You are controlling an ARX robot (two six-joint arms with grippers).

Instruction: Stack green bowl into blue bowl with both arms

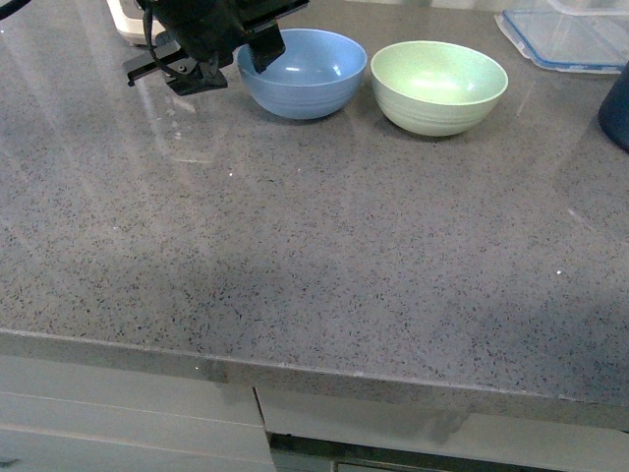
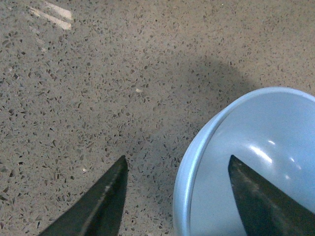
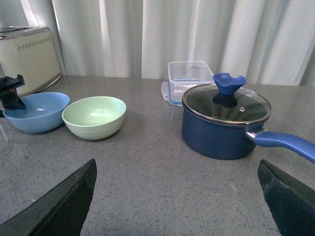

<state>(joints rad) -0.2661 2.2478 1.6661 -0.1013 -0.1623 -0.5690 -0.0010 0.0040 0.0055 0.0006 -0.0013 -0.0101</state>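
Fingers of left arm [image 2: 101, 204] wide astride blue bowl [image 1: 303, 71] rim; right fingers [image 3: 59, 204] wide over open counter [image 1: 295, 246].

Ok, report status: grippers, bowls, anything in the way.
Left gripper open, straddling blue bowl rim. Right gripper open, empty, back from both. Green bowl upright beside it, not stacked. Lidded pot off to the side, not between them.
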